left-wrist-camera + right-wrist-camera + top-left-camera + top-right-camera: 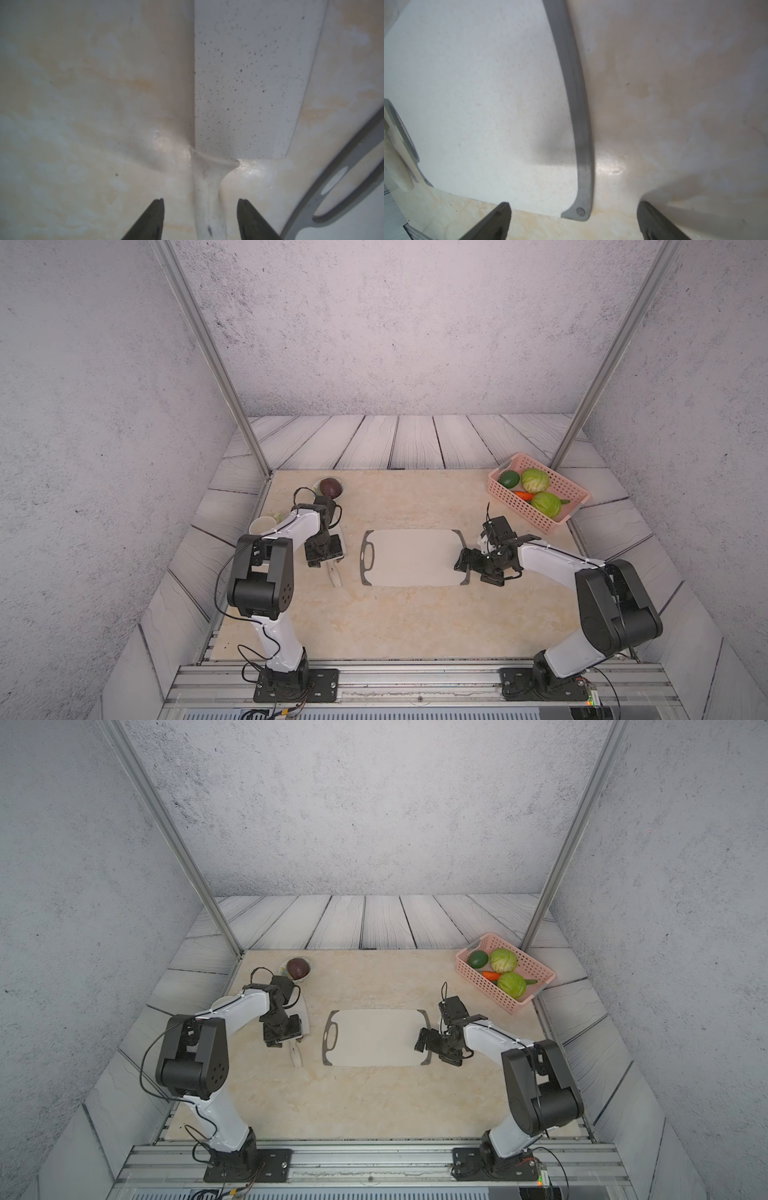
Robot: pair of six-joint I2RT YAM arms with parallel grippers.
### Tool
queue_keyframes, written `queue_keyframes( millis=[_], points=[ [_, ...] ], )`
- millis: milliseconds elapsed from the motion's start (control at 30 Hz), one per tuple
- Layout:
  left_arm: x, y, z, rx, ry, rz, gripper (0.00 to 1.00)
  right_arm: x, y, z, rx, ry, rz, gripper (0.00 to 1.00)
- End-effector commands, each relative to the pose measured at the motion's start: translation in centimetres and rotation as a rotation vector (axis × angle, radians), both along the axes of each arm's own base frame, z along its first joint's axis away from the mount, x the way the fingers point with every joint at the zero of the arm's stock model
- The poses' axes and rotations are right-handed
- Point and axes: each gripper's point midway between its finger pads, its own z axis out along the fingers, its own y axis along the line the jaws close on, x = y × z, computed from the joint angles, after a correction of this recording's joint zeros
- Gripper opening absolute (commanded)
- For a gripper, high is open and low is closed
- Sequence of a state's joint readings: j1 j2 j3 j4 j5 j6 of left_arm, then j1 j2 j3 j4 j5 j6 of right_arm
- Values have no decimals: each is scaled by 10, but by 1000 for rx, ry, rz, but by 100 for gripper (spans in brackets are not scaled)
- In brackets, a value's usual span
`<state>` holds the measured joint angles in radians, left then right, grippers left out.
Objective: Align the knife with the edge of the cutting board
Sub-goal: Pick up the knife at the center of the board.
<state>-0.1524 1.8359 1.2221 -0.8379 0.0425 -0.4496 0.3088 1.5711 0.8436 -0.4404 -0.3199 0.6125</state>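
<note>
The knife [335, 573] lies on the table left of the cutting board [411, 558], its cream handle toward the front and its broad speckled blade [239, 83] toward the back. My left gripper [200, 200] is low over it and open, with the handle [207, 199] between the fingers and a gap on each side. In both top views the left gripper [326, 561] hides most of the blade. My right gripper [574, 204] stands open over the board's front right corner, astride the dark grey trim [580, 124], holding nothing.
A pink basket [498, 489] of vegetables stands at the back right. A bowl [331, 487] holding a dark purple thing sits at the back left, and a white cup [262, 526] stands beside my left arm. The board's slot handle [368, 558] faces the knife.
</note>
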Motion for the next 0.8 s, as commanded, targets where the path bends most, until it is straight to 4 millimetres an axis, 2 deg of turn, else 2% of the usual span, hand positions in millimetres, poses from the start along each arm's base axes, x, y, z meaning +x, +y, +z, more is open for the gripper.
queue_keyframes(
  millis=[0,767],
  points=[
    [2,3,-1,0,14,10,60,-10,-5,-8,-21,37,-11,99],
    [2,5,-29,0,90,34,41,-7,-4,-10,-10,30,-23,99]
  ],
)
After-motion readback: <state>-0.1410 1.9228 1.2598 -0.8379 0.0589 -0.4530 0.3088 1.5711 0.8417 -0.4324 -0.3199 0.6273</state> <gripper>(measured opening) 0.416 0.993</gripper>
